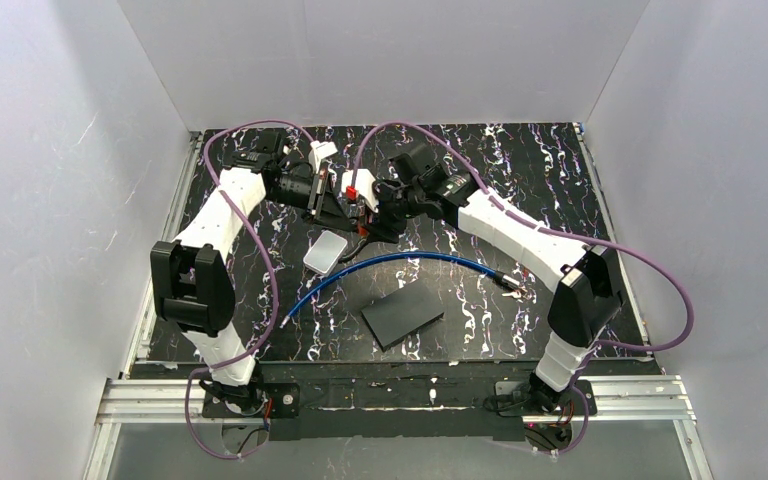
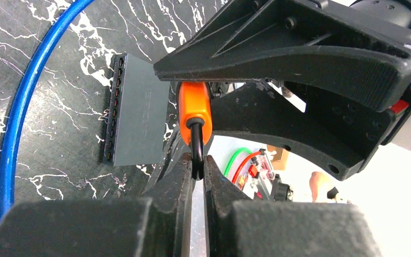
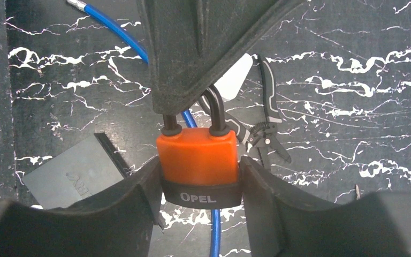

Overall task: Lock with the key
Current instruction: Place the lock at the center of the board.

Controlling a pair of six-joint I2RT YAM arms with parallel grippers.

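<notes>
The lock, a long bright-blue cable [image 1: 410, 258] with dark metal ends, lies curved on the black marbled table; it also shows in the left wrist view [image 2: 21, 107] and the right wrist view [image 3: 112, 24]. Both grippers meet above the table's back middle on a small orange-and-black padlock [image 3: 198, 160] marked OPEL. My right gripper [image 3: 199, 182] is shut on its body. My left gripper [image 2: 195, 166] is shut on its black shackle [image 2: 196, 147], below the orange body [image 2: 194, 110]. In the top view the left gripper [image 1: 343, 205] and right gripper [image 1: 372, 212] touch. A key is visible at the cable's right end.
A dark grey flat box [image 1: 403, 314] lies in front of the cable. A small translucent white case [image 1: 325, 252] lies under the left gripper. Black-handled pliers [image 3: 267, 123] lie beneath the padlock. White walls close in three sides.
</notes>
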